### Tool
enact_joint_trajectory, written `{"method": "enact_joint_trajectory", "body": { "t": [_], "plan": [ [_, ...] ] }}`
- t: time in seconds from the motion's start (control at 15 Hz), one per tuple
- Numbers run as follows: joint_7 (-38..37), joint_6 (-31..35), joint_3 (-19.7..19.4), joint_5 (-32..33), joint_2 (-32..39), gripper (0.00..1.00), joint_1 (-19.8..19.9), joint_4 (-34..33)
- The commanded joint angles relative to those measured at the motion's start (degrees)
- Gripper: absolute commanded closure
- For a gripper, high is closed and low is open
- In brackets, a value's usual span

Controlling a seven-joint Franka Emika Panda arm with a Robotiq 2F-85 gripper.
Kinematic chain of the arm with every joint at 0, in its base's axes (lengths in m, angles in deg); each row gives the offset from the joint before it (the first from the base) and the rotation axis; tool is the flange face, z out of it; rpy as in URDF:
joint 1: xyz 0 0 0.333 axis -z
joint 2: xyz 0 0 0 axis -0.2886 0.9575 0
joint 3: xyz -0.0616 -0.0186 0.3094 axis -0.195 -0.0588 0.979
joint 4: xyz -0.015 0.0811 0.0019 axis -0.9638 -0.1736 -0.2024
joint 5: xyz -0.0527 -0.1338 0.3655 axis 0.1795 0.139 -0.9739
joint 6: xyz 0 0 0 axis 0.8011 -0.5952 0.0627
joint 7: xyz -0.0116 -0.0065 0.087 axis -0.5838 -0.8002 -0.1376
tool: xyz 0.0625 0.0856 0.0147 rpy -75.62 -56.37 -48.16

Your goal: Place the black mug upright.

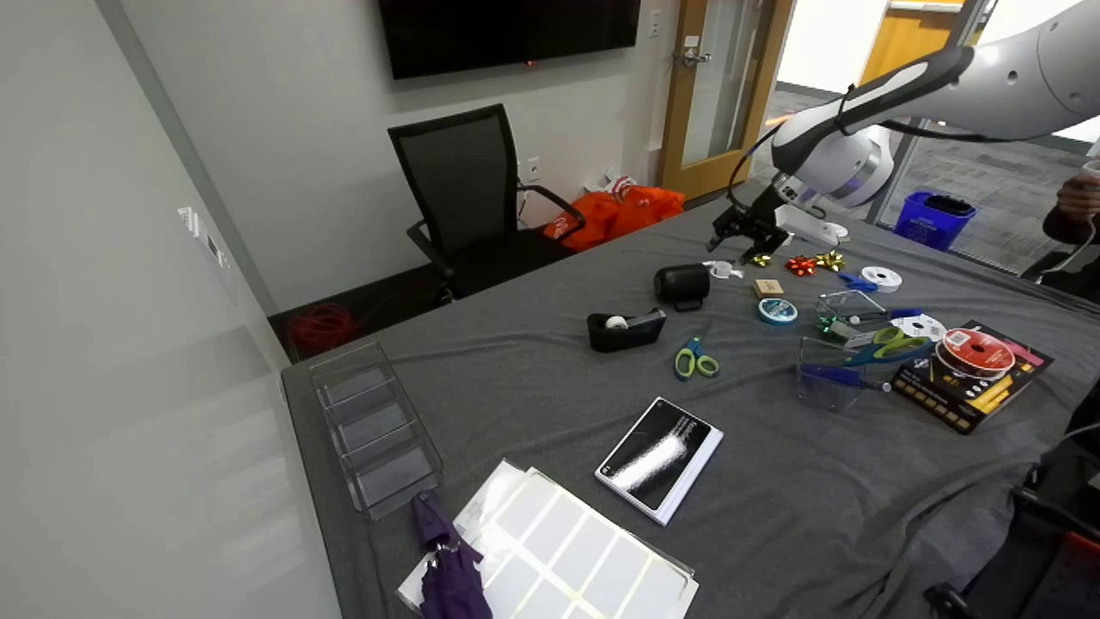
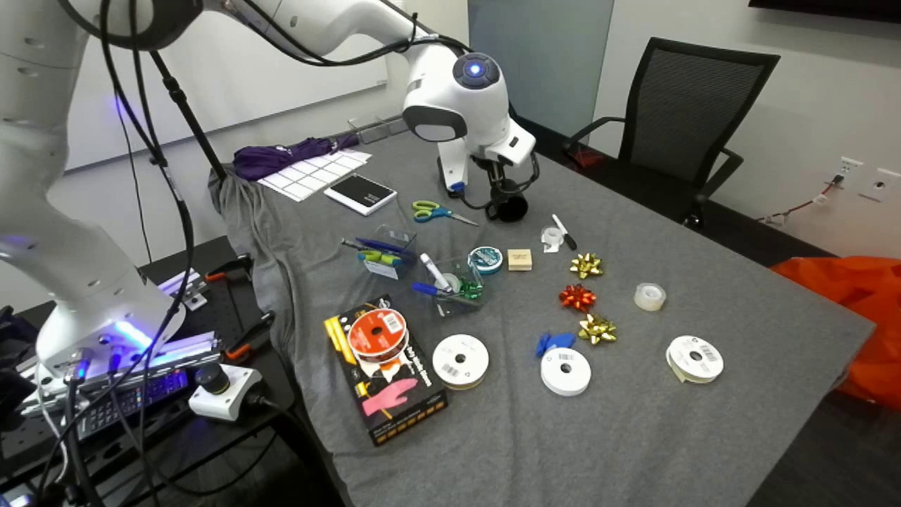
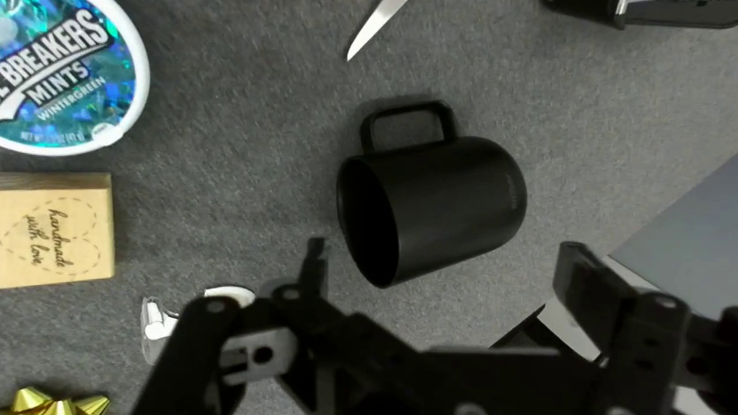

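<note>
Nearest in the wrist view is the gripper (image 3: pixel 445 251), spread wide with nothing held, its fingertips apart from the black mug (image 3: pixel 452 199). The step in hand seems to be the approach to a grasp. With 1 finger set toward the mouth end and 1 toward the base, closing would squeeze the mug lengthwise, so I would turn the wrist to straddle the round wall, keep off the handle, close gently, lift just enough, and tip the mouth upward before setting the base down flat. A push off-centre could roll it. The mug lies on its side on the tabletop (image 3: pixel 242 144): plain black with a soft sheen, a squared handle loop pointing toward the scissors (image 3: pixel 375 30), a rounded base edge and a dark, hollow mouth; a small mark near the base is too faint to read. Beyond the mug sits the black tape dispenser (image 1: pixel 623 336); a wide swing that way might knock it.
</note>
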Motion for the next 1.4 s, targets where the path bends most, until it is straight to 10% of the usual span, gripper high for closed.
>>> {"method": "enact_joint_trajectory", "body": {
  "t": [0.0,1.27,1.33],
  "plan": [
    [-0.05,-0.82,2.23,1.49,5.66,0.0,1.89,-5.92],
    [3.02,-11.52,10.0,4.83,21.89,0.0,5.59,-27.64],
    [3.5,-11.97,10.42,4.59,22.65,0.25,5.84,-28.63]
  ]
}}
